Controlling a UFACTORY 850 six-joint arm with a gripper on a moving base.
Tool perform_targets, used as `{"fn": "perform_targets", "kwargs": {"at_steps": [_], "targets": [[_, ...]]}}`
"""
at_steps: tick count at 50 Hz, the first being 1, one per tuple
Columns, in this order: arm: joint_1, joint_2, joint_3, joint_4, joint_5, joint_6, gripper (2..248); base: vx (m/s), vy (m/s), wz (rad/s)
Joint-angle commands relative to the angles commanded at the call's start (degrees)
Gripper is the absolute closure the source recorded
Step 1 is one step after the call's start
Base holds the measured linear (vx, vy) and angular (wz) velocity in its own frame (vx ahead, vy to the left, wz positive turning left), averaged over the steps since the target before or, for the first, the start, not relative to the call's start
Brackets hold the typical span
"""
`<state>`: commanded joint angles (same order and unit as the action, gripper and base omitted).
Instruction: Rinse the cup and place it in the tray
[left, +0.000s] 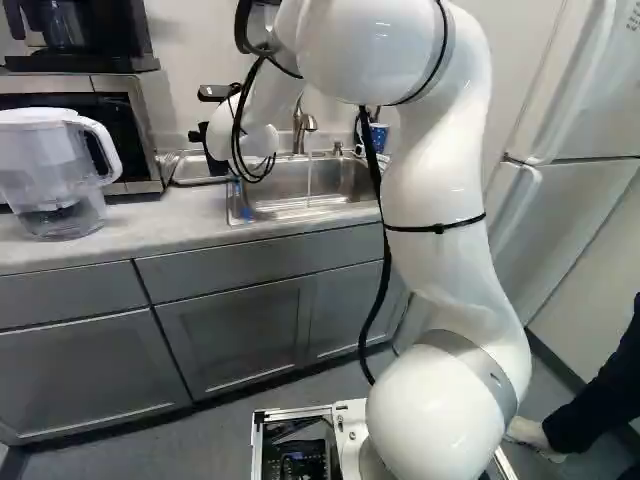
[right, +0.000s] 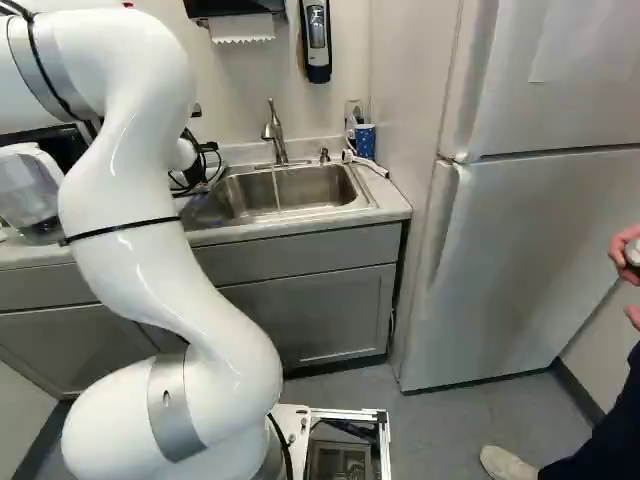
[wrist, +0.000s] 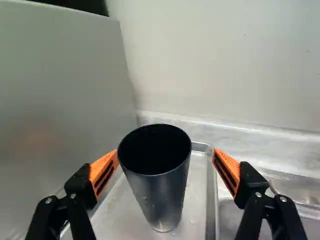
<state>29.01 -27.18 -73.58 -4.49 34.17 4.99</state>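
In the wrist view, your gripper (wrist: 165, 154) stood open around the cup (wrist: 159, 187), which was upright in the tray (wrist: 199, 200); one pad was touching or just beside it, the other apart. You likely needed to back off slowly and straight, so neither pad tipped it. In the left base view, your gripper was near the tray, beside the sink (left: 345, 185). In the right base view, water (right: 277, 190) ran from the faucet (right: 276, 132); the cup couldn't be seen.
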Motion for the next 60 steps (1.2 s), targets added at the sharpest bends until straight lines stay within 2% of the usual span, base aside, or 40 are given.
{"fn": "perform_targets", "kwargs": {"at_steps": [41, 46, 57, 60], "targets": [[0.0, 2.72, -1.7, -0.8, -2.12, -0.12, 3, 0.0, 0.0, 0.0], [0.0, 3.01, -1.95, -0.8, -2.4, -1.85, 3, 0.0, 0.0, 0.0], [0.0, 3.63, -2.54, -0.8, -2.81, -7.9, 3, 0.0, 0.0, 0.0], [-0.01, 3.79, -2.7, -0.8, -2.84, -7.91, 3, 0.0, 0.0, 0.0]]}}
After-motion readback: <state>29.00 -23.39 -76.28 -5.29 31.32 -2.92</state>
